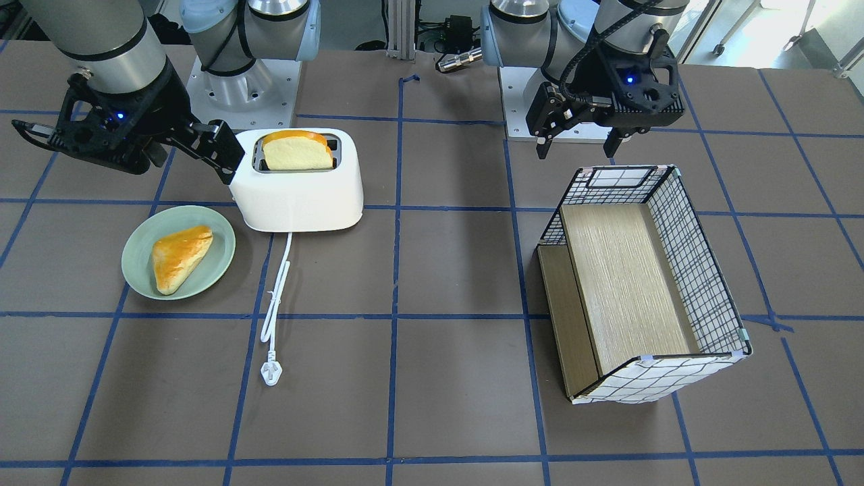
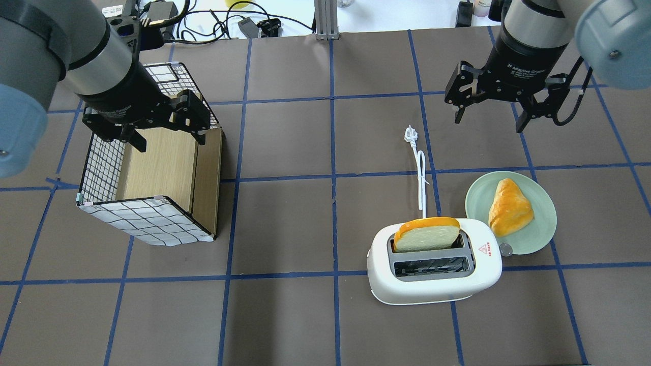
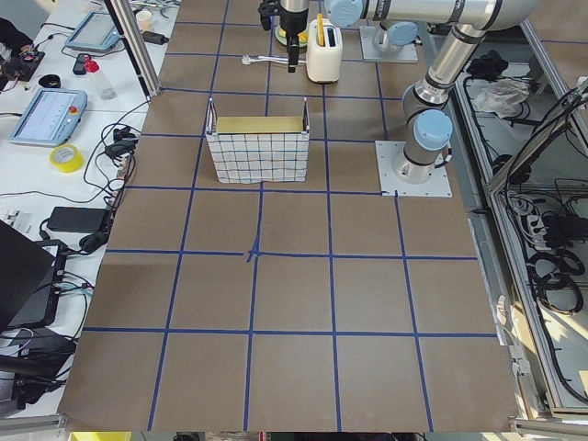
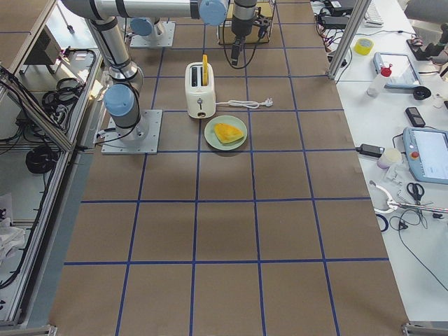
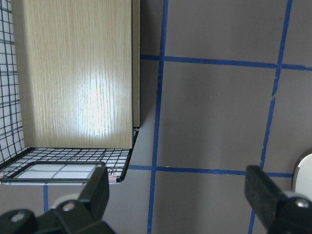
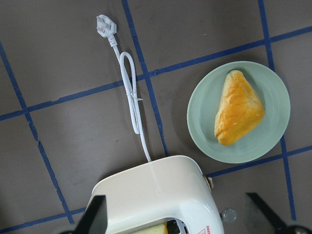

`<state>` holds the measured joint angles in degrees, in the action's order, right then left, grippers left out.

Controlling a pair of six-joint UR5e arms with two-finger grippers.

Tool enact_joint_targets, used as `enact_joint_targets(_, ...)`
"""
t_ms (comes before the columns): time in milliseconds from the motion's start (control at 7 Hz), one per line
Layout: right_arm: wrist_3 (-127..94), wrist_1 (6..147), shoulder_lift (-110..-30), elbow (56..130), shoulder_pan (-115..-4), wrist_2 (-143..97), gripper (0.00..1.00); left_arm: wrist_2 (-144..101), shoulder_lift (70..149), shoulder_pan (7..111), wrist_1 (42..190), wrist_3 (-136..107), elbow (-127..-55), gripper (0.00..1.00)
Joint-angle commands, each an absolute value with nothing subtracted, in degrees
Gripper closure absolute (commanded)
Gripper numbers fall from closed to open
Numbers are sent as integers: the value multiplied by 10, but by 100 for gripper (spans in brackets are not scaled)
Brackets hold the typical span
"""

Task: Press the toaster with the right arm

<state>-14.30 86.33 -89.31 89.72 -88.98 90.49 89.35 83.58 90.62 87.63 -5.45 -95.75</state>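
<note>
The white toaster (image 2: 432, 284) stands on the table with a bread slice (image 2: 426, 235) upright in its far slot. It also shows in the front view (image 1: 297, 196) and the right wrist view (image 6: 151, 195). A red triangle mark (image 2: 486, 248) is at the end toward the plate. Its cord runs to a white plug (image 2: 410, 134). My right gripper (image 2: 488, 114) is open and empty, held in the air beyond the plate and apart from the toaster; the front view (image 1: 125, 152) shows it too. My left gripper (image 2: 170, 143) is open and empty above the checked box.
A green plate (image 2: 539, 239) with a golden pastry (image 2: 508, 208) sits right beside the toaster's marked end. The checked wire-pattern box (image 2: 142, 218) with a wooden inside stands on the left side of the table under the left arm. Blue tape lines cross the brown table.
</note>
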Motion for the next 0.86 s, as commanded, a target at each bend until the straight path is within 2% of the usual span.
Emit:
enact_joint_targets(0,-142,864,-893,897,-889,909,0,894,836,906,876,-54,-957,0)
enact_joint_targets(571,-134,870,-893,897,-889,909,1,894,836,906,876,-54,-957,0)
enact_joint_targets(714,-134,870,-893,897,-888,910,11,893,836,906,876,-54,-957,0)
